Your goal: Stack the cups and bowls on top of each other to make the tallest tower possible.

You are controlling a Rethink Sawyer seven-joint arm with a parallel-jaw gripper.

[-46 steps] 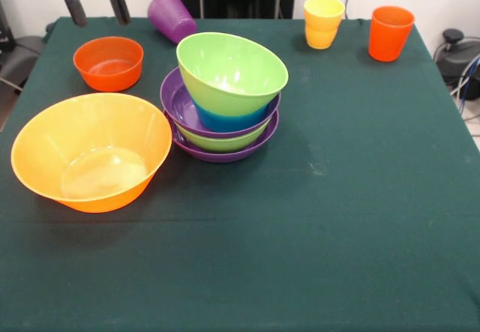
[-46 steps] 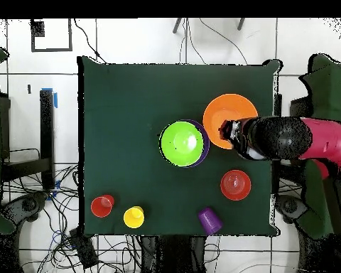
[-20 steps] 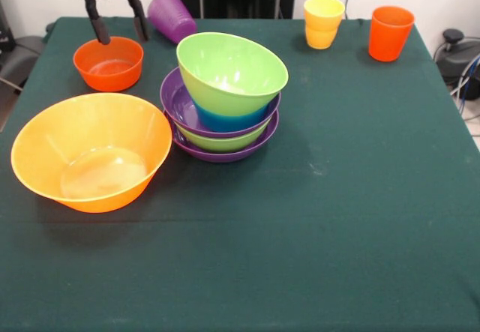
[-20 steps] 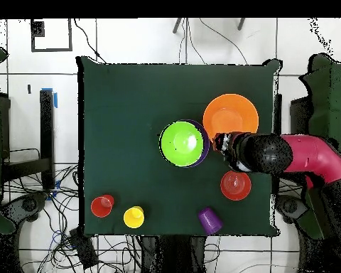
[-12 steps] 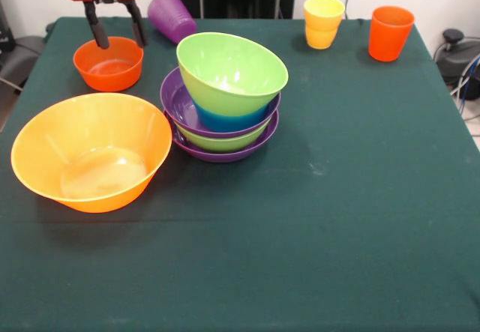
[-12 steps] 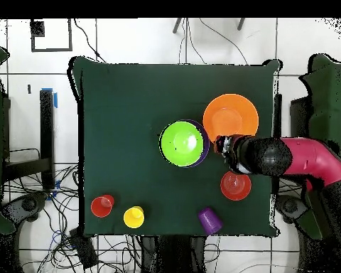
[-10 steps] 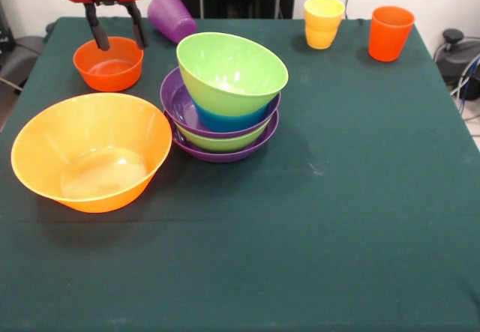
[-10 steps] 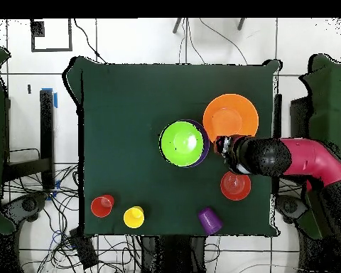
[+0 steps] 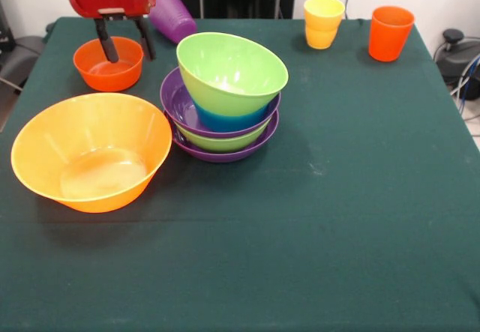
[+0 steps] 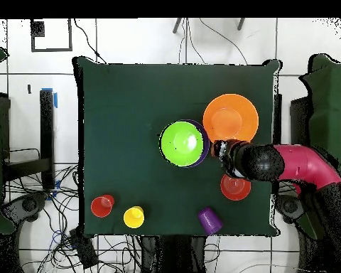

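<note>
Claw: your red-and-black arm's claw (image 9: 125,40) hangs over the small glossy red-orange plastic bowl (image 9: 107,66), its two dark fingers (image 9: 106,45) spread apart and holding nothing; both fingers are still well above the bowl's rim.
Small bowl: you find it on the green cloth tabletop (image 9: 352,197) near a far corner in the front view, upright and empty.
Tower: the pile of glossy plastic bowls (image 9: 223,96) stands near the tabletop's middle, a wide purple bowl lowest, then green, purple, a blue one and a tilted green bowl (image 9: 231,71) on top.
Big bowl: the very large yellow-orange plastic bowl (image 9: 91,151) sits upright just beside the tower, by the tabletop's side edge.
Purple cup: the ribbed purple plastic tumbler (image 9: 172,16) lies on its side at the far edge, close behind the claw.
Other cups: the yellow-orange tumblers (image 9: 323,22) stand nested, and the orange-red tumbler (image 9: 390,32) stands beside them near the other far corner.
</note>
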